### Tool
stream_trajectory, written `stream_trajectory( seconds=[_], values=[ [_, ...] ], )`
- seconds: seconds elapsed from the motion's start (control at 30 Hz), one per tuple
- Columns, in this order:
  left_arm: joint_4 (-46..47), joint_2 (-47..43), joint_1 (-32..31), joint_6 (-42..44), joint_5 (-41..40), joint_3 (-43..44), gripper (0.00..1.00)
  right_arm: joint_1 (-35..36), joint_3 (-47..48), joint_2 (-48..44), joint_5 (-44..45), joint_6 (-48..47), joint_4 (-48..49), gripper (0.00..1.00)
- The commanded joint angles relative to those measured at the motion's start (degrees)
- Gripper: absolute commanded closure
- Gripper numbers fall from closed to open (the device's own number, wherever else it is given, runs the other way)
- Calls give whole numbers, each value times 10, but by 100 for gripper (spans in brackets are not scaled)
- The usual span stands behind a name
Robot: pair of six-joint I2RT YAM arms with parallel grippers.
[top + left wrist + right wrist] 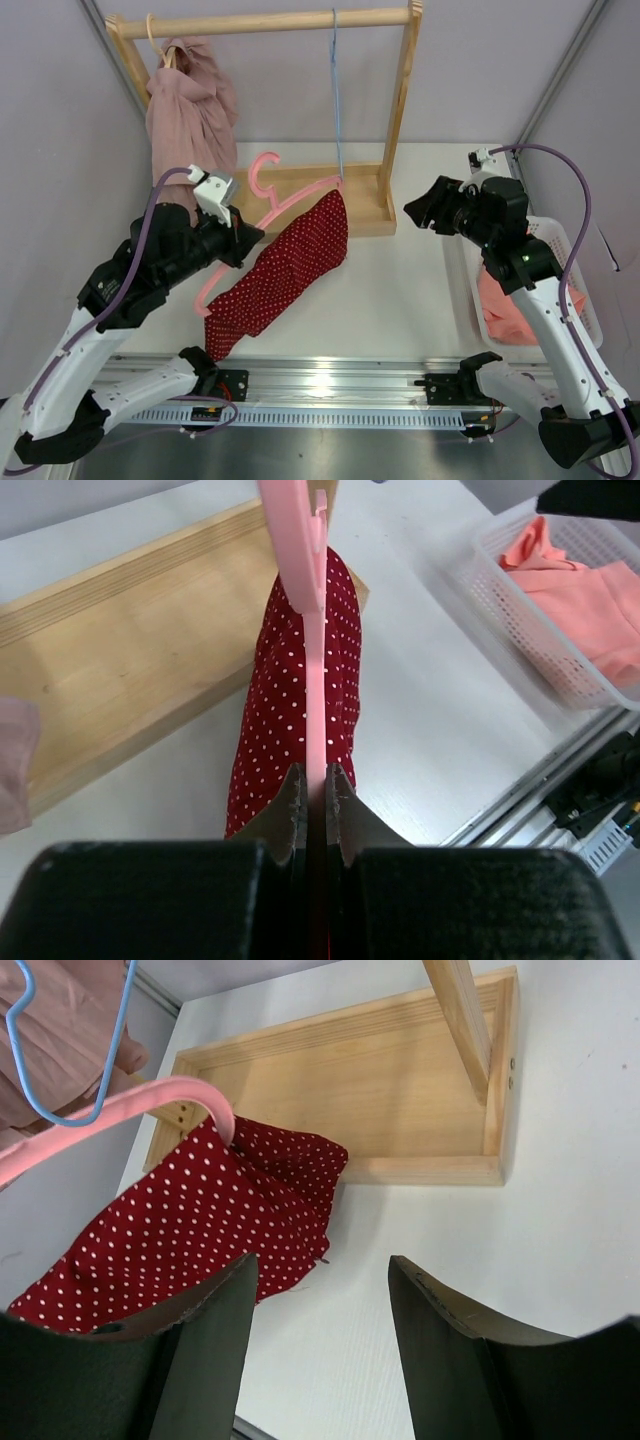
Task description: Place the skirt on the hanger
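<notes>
As you look in from the near edge of the white table [400, 290], your left gripper [315, 780] is pinched tight on the thin edge of the pink hanger [300, 540], the jaws clamped on the plastic with no gap showing. The red white-dotted skirt [285, 270] hangs from that hanger on the left half of the table. Its low end lies close to the near edge, and its upper end is bunched under the hanger's far arm, beside the near corner of the wooden base [380, 1090]. From the overhead view you cannot tell whether the low end rests on the table.

On the right, your right gripper [320, 1265] hovers above the table with its jaws spread wide and nothing between them. It points left toward the skirt and stands apart from the cloth. A white plastic basket [545, 645] sits near the table's right edge, under that arm, with a coral garment [590, 590] folded inside.

Farther back, the wooden base carries the clothes rack, whose rod [270, 22] spans the far side. A thin blue hanger [337, 100] hangs from the rod toward the right. At the rod's left end, a dusty pink garment [190, 100] droops from another hanger.
</notes>
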Motion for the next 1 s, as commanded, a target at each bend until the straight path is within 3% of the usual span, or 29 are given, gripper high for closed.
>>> stream_trajectory(
  seconds=[0.0,0.27,0.73,0.97],
  values=[
    [24,8,-2,-27,-50,47,100,-1,31,-1,2,-3,-7,40],
    [45,58,-2,-23,-104,112,100,-2,29,-8,0,-4,-16,40],
    [88,199,0,38,-189,305,100,-2,37,-17,-7,-3,-17,40],
    [100,273,41,49,-195,382,100,-2,44,-15,-18,-9,-8,39]
  ],
)
